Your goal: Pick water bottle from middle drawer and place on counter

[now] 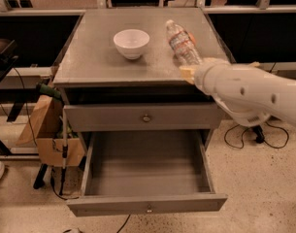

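Well clear of its drawer, the water bottle (pixel 182 43) sits over the right side of the counter (pixel 99 57), at about 3 o'clock on the grey metal top. It is tilted, with its cap pointing toward 11 o'clock. The bottle is clear ribbed plastic with a pale label band carrying red and blue marks; the print is too small to read.

The gripper (pixel 192 68) is clamped on the bottle's base end, at the counter's front right corner. One pale yellow finger (pixel 186 73) shows just below the base, and the other is hidden behind the bottle and wrist. Whether the bottle touches the counter cannot be told.

The white arm (pixel 254 93) reaches in from 3 o'clock and is cut off by the right edge. It covers the cabinet's right front corner.

A white bowl (pixel 131 42) stands on the counter just beside the bottle, at its 9 o'clock and apart from it. Below, the upper drawer front (pixel 146 117) is closed and the middle drawer (pixel 147 204) is pulled out toward 6 o'clock. A cardboard box (pixel 50 132) leans by the cabinet at 9 o'clock, partly hidden by dark stands. Cables (pixel 244 141) trail on the floor at 4 o'clock.
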Controlling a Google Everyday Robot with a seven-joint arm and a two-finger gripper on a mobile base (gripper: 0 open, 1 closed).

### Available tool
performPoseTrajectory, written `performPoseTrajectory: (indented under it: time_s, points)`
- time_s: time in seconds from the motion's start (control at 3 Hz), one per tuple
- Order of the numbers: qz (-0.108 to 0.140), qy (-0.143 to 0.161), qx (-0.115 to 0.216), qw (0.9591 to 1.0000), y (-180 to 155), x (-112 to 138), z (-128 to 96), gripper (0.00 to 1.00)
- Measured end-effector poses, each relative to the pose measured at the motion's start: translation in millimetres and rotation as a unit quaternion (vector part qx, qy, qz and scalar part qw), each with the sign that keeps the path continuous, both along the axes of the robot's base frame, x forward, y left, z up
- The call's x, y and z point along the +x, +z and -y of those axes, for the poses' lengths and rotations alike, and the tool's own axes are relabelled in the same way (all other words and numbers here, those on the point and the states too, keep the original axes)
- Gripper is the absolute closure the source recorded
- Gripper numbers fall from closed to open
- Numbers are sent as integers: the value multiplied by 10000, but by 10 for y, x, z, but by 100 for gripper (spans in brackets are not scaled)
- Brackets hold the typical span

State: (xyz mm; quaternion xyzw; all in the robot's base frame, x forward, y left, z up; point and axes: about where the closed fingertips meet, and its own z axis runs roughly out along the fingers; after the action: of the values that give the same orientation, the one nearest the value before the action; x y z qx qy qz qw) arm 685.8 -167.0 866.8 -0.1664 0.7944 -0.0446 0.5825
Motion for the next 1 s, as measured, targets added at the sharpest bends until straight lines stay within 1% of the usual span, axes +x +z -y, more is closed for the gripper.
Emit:
performPoseTrajectory:
  time_s: [0.33,0.67,1.0]
  points:
    - [144,71,-143,9998,166,348,-520,100]
    - [182,251,-238,9992,319,613,-1153,81]
    - [139,225,-339,9991,442,784,-1477,58]
